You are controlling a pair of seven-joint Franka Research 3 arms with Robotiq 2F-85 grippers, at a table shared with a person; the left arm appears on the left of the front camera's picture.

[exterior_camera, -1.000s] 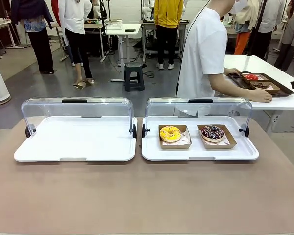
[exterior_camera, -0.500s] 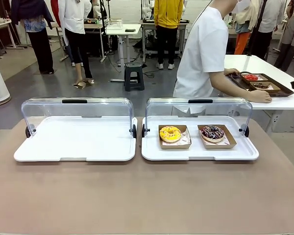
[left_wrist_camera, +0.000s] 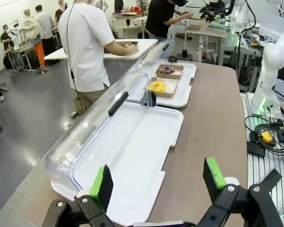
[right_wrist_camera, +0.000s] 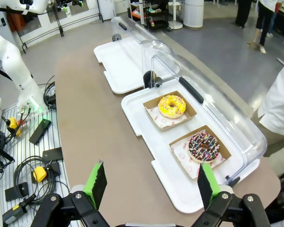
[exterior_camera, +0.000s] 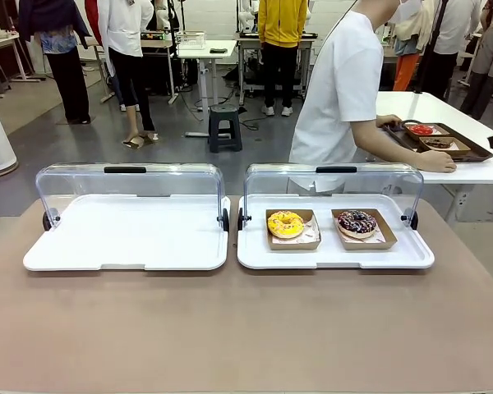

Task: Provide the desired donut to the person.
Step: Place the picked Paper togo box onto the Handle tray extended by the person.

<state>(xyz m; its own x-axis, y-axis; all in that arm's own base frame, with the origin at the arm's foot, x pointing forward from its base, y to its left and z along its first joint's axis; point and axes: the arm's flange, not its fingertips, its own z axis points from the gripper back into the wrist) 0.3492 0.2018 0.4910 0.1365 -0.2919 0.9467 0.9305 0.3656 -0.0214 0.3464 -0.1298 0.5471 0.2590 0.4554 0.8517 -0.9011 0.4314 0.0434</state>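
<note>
On the brown counter (exterior_camera: 230, 328), the white tray (exterior_camera: 255, 246) near its far right edge holds a yellow-iced donut (exterior_camera: 285, 223) beside a chocolate sprinkled donut (exterior_camera: 357, 222). The white-shirted person (exterior_camera: 341, 90) stands beyond, turned away. Left pincer (left_wrist_camera: 158, 182) and right pincer (right_wrist_camera: 151, 184) hover with jaws spread, holding nothing.

A grey floor (exterior_camera: 57, 156) is stretching back through an open workroom. A dark step stool (exterior_camera: 225, 127) is standing on it before white benches (exterior_camera: 205, 51) further off. A white side bench (exterior_camera: 444, 115) is sitting at the right, and a brown-topped bench (exterior_camera: 230, 328) is filling the foreground.
</note>
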